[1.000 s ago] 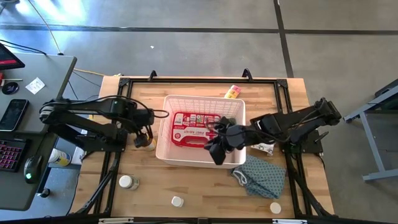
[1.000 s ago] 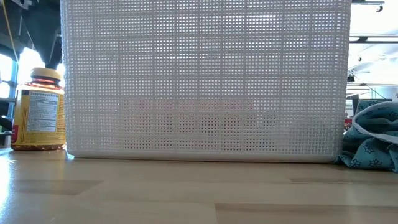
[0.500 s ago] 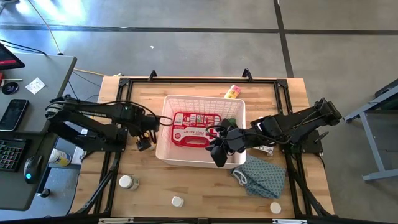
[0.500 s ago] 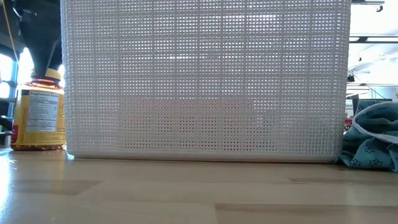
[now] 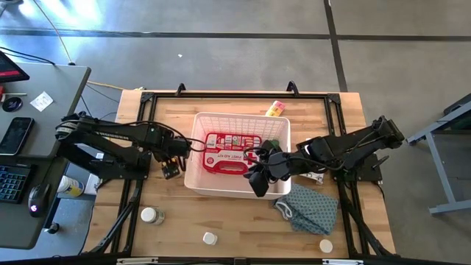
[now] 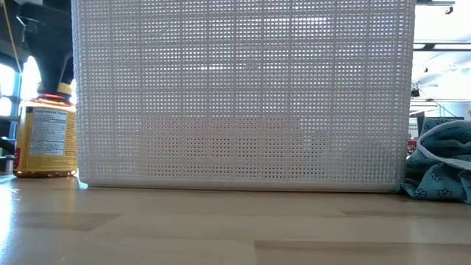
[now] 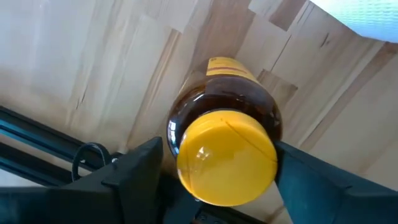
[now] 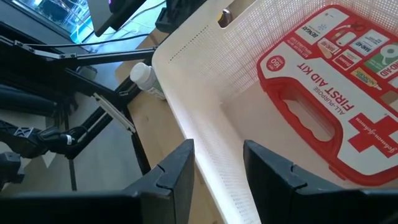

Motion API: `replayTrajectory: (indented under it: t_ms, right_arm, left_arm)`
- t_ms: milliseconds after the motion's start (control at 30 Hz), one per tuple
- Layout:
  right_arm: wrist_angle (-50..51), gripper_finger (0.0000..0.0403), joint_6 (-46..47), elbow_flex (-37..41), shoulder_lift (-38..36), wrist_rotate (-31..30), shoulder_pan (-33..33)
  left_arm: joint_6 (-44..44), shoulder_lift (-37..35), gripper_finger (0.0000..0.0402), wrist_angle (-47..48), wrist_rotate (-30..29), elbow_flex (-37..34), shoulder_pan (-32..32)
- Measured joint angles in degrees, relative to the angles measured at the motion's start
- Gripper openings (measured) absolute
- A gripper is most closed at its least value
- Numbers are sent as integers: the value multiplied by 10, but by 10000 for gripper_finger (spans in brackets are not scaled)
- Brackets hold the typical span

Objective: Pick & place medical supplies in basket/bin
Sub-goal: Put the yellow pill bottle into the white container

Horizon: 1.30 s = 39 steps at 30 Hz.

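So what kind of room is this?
Probably a robotics lab or workshop: a bare grey concrete floor, a desk with black keyboard and mouse, and a wooden butcher-block table on a black metal frame.

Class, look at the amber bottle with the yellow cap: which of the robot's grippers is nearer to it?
Left. The left gripper straddles the amber bottle beside the basket, one finger on each side of its cap. The right gripper sits at the basket's near rim, across the basket from the bottle.
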<state>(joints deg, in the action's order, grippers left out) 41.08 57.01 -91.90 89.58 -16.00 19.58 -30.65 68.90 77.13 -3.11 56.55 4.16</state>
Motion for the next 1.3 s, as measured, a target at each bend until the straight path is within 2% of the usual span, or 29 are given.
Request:
replayTrajectory:
  t_ms: [200, 800, 1033, 1300]
  right_arm:
    - [0, 129, -3, 0, 0, -36, 8]
    - [3, 129, -5, 0, 0, -101, 45]
    - [3, 129, -15, 0, 0, -90, 46]
    - [2, 129, -20, 0, 0, -78, 46]
  left_arm:
    - [-11, 0, 245, 0, 0, 0, 0]
    - [-18, 0, 246, 51, 42, 7, 0]
    - [-11, 0, 246, 135, 25, 87, 0]
    - [-43, -11, 246, 132, 38, 232, 0]
